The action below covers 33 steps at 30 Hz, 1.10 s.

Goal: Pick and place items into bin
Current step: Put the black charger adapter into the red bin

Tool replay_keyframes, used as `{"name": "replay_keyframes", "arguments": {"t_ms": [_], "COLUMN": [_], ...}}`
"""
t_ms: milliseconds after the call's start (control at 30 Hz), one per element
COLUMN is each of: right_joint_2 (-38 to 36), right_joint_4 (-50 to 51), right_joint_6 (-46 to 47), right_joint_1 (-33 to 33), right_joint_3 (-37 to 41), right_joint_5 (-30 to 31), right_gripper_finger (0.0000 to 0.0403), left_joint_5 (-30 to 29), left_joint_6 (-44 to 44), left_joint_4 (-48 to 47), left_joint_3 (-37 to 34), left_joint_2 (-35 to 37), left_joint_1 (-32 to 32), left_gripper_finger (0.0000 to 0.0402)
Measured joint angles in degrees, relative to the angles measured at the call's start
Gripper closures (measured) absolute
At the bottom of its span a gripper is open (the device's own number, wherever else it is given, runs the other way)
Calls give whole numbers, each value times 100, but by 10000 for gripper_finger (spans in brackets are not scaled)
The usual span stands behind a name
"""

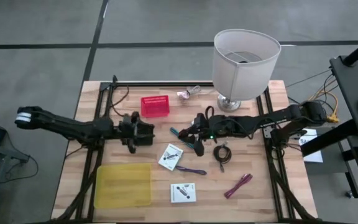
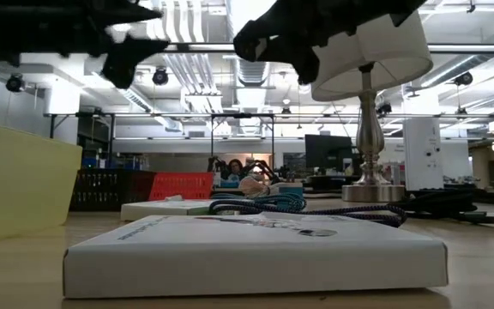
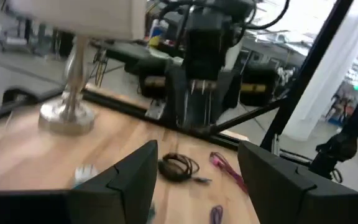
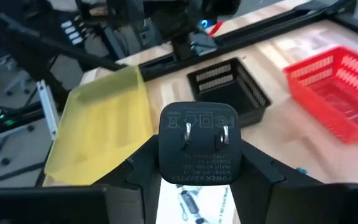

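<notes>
My right gripper is shut on a black power adapter whose two metal prongs face the wrist camera. In the high view it hovers over the table's middle, beside the teal cable bundle. My left gripper is open and holds nothing; it hangs over a black basket left of centre. Lying flat on the table are a black coiled cable, a purple cable bundle, a magenta cable bundle and two white printed boxes. My right gripper pinches the black power adapter by its two side faces, one finger on each side. The pronged face points back toward the wrist. The adapter is lifted clear of the table, above the white box.
A yellow bin sits at the near left, a red basket toward the far edge. A big white-shaded lamp stands at the far right on its metal base. Small clutter lies next to the red basket.
</notes>
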State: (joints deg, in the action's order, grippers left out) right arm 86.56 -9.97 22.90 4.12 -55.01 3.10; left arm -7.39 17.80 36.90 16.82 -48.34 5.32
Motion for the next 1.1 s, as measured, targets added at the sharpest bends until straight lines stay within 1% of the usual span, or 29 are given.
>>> {"name": "replay_keyframes", "arguments": {"t_ms": [167, 267, 400, 533, 700, 933, 1100], "right_joint_2": [383, 605, 887, 1008, 950, 919, 919], "right_joint_4": [226, 504, 1067, 1302, 1303, 1281, 1276], "right_joint_6": [76, 88, 14, -91, -108, -218, -294], "right_joint_1": [0, 0, 12, 35, 35, 48, 50], "right_joint_3": [-394, -667, -1095, -1367, -1353, -1327, -1324], "right_joint_5": [-391, -575, -679, -692, -722, -745, -749], "right_gripper_finger": [271, 271, 271, 271, 271, 271, 271], "left_joint_5": [140, 347, 441, 567, 1012, 1025, 1027], "left_joint_6": [-461, -522, -503, -478, -463, -455, -303], "left_joint_4": [-24, 19, -27, 7, -11, 9, 6], "left_joint_3": [582, 874, 1086, 1205, 1275, 1329, 1327], "left_joint_2": [-828, -1242, -1759, -2080, -2273, -2277, -2293], "left_joint_1": [-5, -9, -7, -11, -7, -39, -81], "left_gripper_finger": [195, 195, 195, 195, 195, 196, 206]}}
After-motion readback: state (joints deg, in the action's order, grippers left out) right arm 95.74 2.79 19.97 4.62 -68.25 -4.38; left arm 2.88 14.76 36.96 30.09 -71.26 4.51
